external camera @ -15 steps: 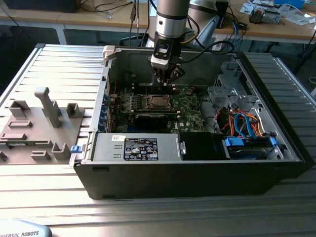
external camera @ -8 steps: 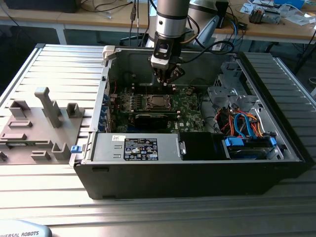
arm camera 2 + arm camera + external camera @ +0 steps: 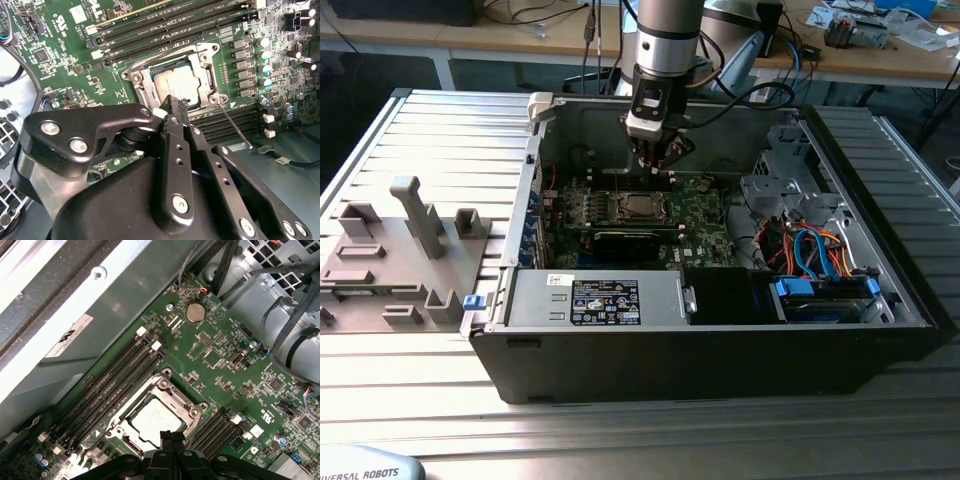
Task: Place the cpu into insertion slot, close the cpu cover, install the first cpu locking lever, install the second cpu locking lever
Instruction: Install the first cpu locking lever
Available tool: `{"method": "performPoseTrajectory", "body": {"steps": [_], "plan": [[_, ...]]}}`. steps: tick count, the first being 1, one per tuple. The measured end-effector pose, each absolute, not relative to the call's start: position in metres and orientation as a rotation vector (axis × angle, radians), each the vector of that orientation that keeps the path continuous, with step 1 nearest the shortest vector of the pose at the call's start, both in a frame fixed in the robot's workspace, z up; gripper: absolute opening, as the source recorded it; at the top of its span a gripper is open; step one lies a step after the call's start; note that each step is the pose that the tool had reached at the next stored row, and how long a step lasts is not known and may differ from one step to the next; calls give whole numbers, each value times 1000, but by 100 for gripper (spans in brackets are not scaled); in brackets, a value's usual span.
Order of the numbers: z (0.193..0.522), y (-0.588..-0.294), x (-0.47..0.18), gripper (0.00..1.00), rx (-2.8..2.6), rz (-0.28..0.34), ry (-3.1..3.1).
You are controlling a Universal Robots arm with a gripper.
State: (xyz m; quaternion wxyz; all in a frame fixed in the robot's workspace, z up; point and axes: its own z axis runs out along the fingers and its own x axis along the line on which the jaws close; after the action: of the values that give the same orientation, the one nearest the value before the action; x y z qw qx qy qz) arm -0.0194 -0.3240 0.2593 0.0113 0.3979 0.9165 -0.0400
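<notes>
The gripper (image 3: pixel 174 104), fingers together and empty, sits at the edge of the cpu cover (image 3: pixel 206 75) framing the cpu (image 3: pixel 175 82).

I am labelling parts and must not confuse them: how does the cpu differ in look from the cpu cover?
The cpu is a solid square plate; the cpu cover is an open frame with a square window. The cpu lies inside that window, while the cpu cover runs around it. Both are silver-grey metal, lying flat on the green motherboard.
</notes>
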Motion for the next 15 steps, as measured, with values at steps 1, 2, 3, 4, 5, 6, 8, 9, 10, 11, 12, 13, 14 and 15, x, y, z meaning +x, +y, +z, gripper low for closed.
{"method": "performPoseTrajectory", "body": {"steps": [1,2,3,4,5,6,8,9,10,11,12,13,14,15], "plan": [[259,-324,-19,11,1239,-125,2860],[259,-324,-19,11,1236,-125,2861],[259,-324,-19,11,1235,-125,2861],[259,-324,-19,11,1233,-125,2862],[259,-324,-19,11,1230,-125,2863],[259,-324,-19,11,1229,-125,2864],[259,-324,-19,11,1226,-125,2865],[259,-324,-19,11,1225,-124,2865],[259,-324,-19,11,1224,-125,2865],[259,-324,-19,11,1223,-125,2866],[259,-324,-19,11,1222,-125,2866],[259,-324,-19,11,1221,-125,2867],[259,-324,-19,11,1221,-124,2867],[259,-324,-19,11,1220,-124,2867]]}}
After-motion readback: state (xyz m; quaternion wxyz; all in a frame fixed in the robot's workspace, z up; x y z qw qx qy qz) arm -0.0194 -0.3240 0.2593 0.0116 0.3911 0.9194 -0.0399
